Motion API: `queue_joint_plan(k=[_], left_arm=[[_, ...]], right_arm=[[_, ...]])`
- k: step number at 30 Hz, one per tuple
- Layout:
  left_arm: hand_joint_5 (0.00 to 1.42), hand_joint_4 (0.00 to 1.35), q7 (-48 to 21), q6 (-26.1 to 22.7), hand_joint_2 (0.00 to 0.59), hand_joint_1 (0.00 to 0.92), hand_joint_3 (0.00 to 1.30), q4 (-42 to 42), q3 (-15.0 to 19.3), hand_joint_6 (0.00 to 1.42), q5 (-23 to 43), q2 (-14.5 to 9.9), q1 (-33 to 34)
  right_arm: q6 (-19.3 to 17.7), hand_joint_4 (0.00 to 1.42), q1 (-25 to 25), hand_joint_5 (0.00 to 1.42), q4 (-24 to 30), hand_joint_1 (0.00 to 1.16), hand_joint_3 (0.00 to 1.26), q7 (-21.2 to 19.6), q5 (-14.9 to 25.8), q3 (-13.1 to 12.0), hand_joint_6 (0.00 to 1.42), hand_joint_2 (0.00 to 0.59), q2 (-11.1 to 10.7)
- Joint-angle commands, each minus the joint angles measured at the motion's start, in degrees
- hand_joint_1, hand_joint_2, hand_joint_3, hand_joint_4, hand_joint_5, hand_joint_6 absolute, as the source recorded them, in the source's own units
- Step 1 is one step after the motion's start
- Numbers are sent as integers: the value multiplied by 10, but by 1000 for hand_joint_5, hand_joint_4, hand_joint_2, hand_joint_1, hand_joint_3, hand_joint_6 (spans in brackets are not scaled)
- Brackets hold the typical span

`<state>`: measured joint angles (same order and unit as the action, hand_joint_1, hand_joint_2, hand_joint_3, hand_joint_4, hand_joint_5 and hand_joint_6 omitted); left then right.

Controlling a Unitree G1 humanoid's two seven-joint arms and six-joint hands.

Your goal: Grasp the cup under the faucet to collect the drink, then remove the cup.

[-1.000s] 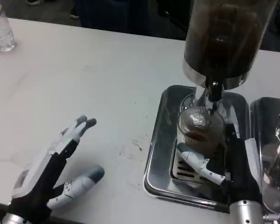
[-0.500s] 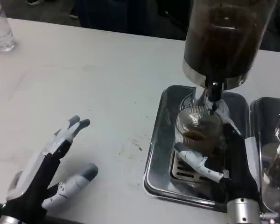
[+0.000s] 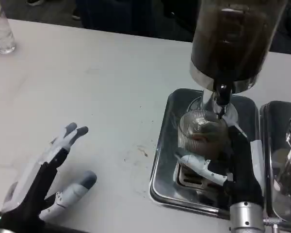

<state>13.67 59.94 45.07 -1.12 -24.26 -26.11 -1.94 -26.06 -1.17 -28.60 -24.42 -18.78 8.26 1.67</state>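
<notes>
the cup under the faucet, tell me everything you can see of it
The cup is clear ribbed glass, standing upright on the steel drip tray right below the faucet. Some brown drink shows inside. The right hand grips it from the near side, fingers wrapped around its lower half.

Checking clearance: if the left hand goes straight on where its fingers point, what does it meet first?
Probably nothing: the left hand points up and right across bare table, passing left of the tray. Way looks free to the far edge, though depth is unclear.

A clear ribbed cup (image 3: 202, 133) of brown drink stands on a silver tray (image 3: 166, 160) on the white table (image 3: 111, 92).
</notes>
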Motion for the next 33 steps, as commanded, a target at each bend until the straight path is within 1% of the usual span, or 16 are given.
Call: queue_joint_plan(k=[1, 4, 9, 12, 17, 19, 21, 24, 26, 29, 33], left_arm=[[94, 0, -7, -6, 150, 0, 134, -5, -3, 0, 5, -9, -3], [98, 0, -8, -7, 151, 0, 134, -5, -3, 0, 5, -9, -1], [102, 0, -10, -8, 151, 0, 134, -5, -4, 0, 5, -8, -1], [103, 0, -12, -8, 151, 0, 134, -4, -5, 0, 5, -7, 1], [103, 0, -14, -9, 151, 0, 134, -1, -7, 0, 5, -5, 6], [103, 0, -14, -8, 151, 0, 134, 0, -8, 0, 5, -4, 8], [103, 0, -14, -9, 152, 0, 134, 1, -10, 0, 4, -2, 9], [103, 0, -14, -9, 152, 0, 134, 2, -12, 0, 3, -2, 11], [103, 0, -13, -8, 152, 0, 134, 2, -13, 0, 3, -1, 11], [103, 0, -11, -8, 152, 0, 134, 2, -15, 0, 4, -1, 12], [108, 0, -10, -8, 152, 0, 134, 4, -17, 0, 5, 0, 13]], right_arm=[[10, 558, 6, 614, -16, 1025, 524, -5, -4, 1, 682, 186, 4], [5, 585, 8, 650, -15, 1035, 546, -12, -3, 0, 745, 176, 5], [-3, 608, 11, 703, -10, 1041, 559, -26, -8, 0, 828, 177, 5], [-7, 637, 15, 742, -5, 1051, 576, -35, -9, -2, 901, 167, 6], [-12, 679, 23, 786, 9, 1059, 607, -47, -16, -2, 975, 152, 5], [-14, 704, 24, 820, 16, 1062, 650, -53, -21, -2, 1046, 140, 4], [-15, 738, 25, 856, 20, 1065, 688, -57, -26, -2, 1087, 124, 4], [-18, 758, 27, 889, 26, 1068, 729, -59, -35, 1, 1148, 117, 2], [-18, 765, 28, 904, 28, 1060, 748, -59, -37, 2, 1182, 134, 1], [-20, 782, 27, 921, 27, 1038, 780, -57, -37, 1, 1203, 177, 0], [-22, 795, 28, 938, 29, 1020, 809, -55, -36, 0, 1226, 198, -1]])
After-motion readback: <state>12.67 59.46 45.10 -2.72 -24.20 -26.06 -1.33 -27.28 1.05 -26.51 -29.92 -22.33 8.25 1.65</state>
